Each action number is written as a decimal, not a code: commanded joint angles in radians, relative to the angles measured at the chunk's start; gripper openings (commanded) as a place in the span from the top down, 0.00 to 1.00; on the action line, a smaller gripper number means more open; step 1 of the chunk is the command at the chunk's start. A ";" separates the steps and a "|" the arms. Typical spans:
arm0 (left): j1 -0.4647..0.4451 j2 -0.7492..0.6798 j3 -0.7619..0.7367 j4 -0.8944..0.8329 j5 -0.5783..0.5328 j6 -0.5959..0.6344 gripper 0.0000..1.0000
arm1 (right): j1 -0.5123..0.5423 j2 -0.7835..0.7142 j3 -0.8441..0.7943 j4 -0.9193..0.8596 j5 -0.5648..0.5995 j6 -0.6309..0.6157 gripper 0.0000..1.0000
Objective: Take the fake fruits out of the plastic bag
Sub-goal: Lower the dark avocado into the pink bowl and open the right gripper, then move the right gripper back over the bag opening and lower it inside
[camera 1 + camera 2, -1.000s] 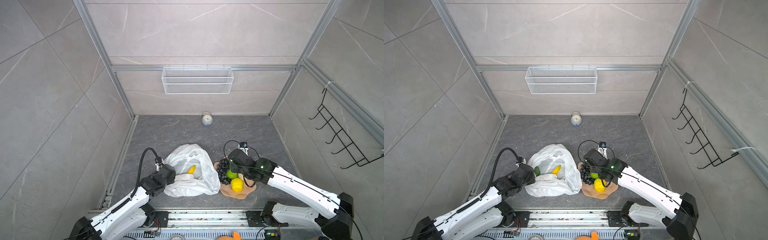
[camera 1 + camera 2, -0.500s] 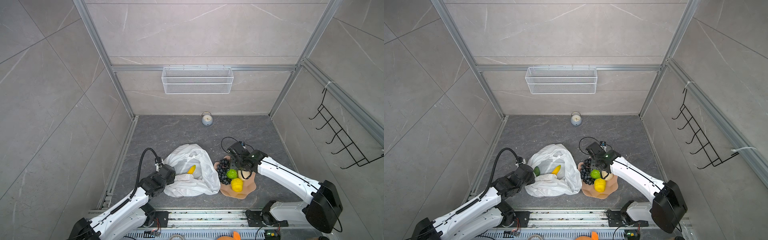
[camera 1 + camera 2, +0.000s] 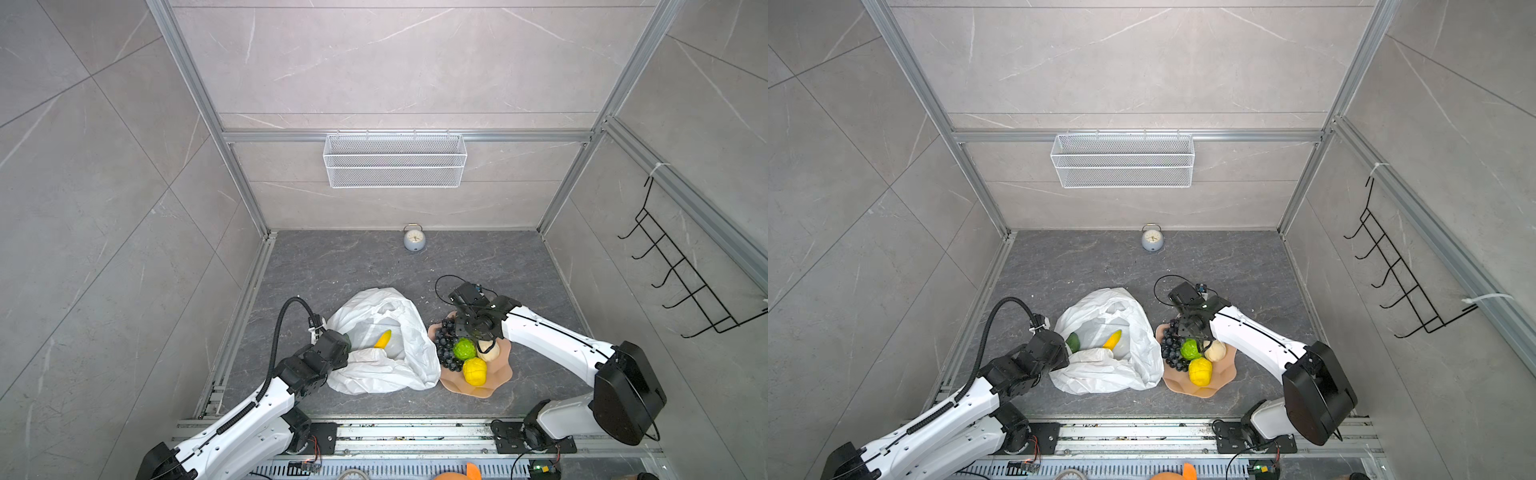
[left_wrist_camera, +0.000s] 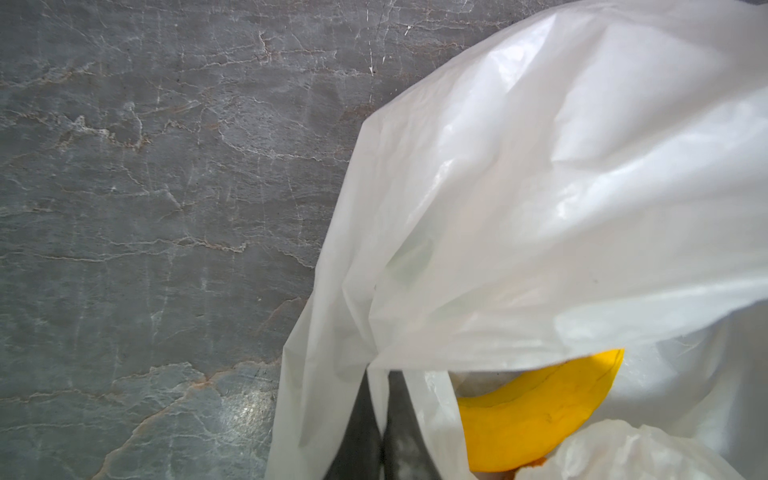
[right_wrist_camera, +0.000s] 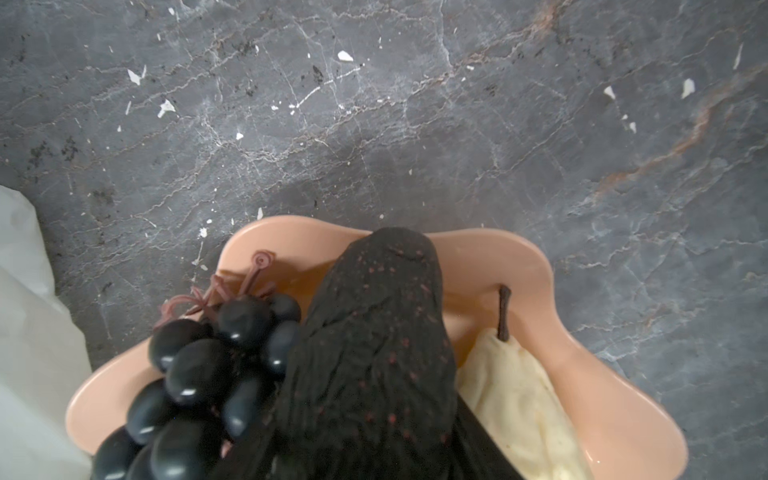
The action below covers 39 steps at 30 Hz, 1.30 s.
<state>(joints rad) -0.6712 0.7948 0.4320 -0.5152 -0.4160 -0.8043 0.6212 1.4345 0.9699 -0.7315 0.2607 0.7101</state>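
The white plastic bag [image 3: 386,316] [image 3: 1113,299] lies open on the floor with a yellow banana [image 3: 383,338] [image 4: 532,407] and a dark green fruit [image 3: 1073,343] inside. My left gripper [image 3: 347,347] [image 4: 380,399] is shut on the bag's rim. A peach bowl [image 3: 500,374] [image 5: 623,415] beside the bag holds purple grapes [image 3: 446,349] [image 5: 199,365], a green fruit [image 3: 464,348], a yellow fruit [image 3: 474,371] and a beige pear [image 3: 489,352] [image 5: 519,395]. My right gripper [image 3: 467,332] hangs over the bowl's far side, half open around a black bumpy fruit [image 5: 374,353] that hides its fingers.
A small grey alarm clock [image 3: 414,240] stands at the back wall. A white wire basket [image 3: 395,162] hangs on that wall and a black hook rack [image 3: 681,274] on the right wall. Metal rails run along the floor's left and front edges.
My right gripper has come down over the bowl's far side, and the arm's elbow has swung nearer. The left arm and the bag have not moved.
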 commanded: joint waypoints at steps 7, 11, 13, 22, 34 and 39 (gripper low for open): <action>0.004 0.001 -0.003 -0.003 -0.005 0.004 1.00 | -0.003 0.002 -0.039 -0.024 -0.005 0.010 0.47; 0.005 0.008 -0.001 -0.003 -0.001 0.005 1.00 | -0.002 -0.026 -0.046 -0.016 -0.006 0.019 0.42; 0.004 0.006 -0.001 -0.001 0.000 0.007 1.00 | -0.002 -0.040 -0.045 -0.016 -0.008 0.017 0.38; 0.004 0.015 0.011 -0.005 -0.006 0.014 1.00 | -0.002 -0.071 -0.029 -0.026 0.005 0.003 0.31; 0.004 0.039 0.038 0.014 0.047 0.057 1.00 | 0.115 -0.225 0.056 -0.083 0.083 -0.022 0.31; 0.002 0.093 0.084 -0.046 0.056 0.066 1.00 | 0.341 -0.222 0.100 0.064 0.050 -0.040 0.34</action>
<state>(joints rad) -0.6716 0.8707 0.4652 -0.5251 -0.3790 -0.7628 0.8719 1.2022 1.0351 -0.7483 0.3233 0.6937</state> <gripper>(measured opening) 0.049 0.666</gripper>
